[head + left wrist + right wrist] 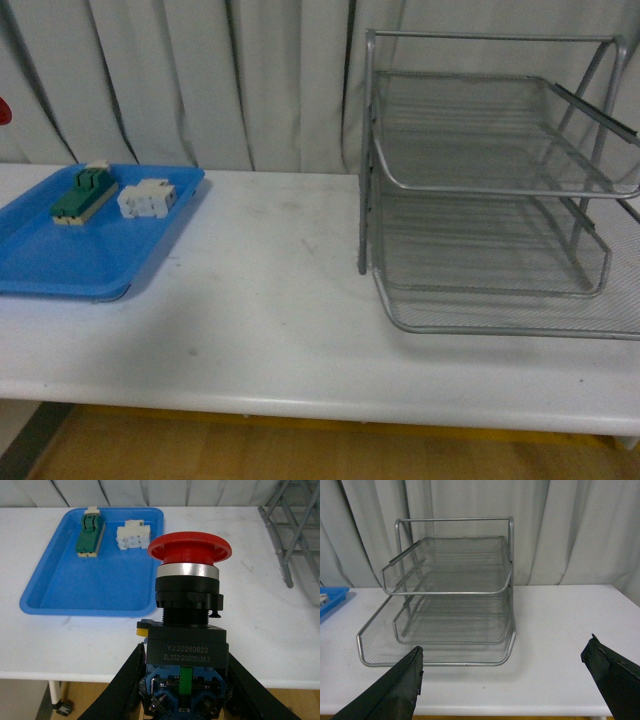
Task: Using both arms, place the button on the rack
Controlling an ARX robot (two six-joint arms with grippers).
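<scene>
Your left gripper (185, 680) has its jaws closed on the lower, dark body of the button (189, 555), with the red cap standing out beyond the fingertips. Your right gripper (504, 652) is spread wide and holds nothing; the rack (445, 593) sits ahead of its open jaws, well apart from the tips. The hold looks low on a top-heavy part, so I judge it could tilt or slip between the jaws during a swing or a handover. The broad cap could also catch a tier's front rim if you go in low. You cannot see where the pads meet the body, since the button hides the contact. Neither arm nor the button appears in the front view, so the button's height over the table (280, 300) cannot be told from it, and that view cuts off the rack's far side.
</scene>
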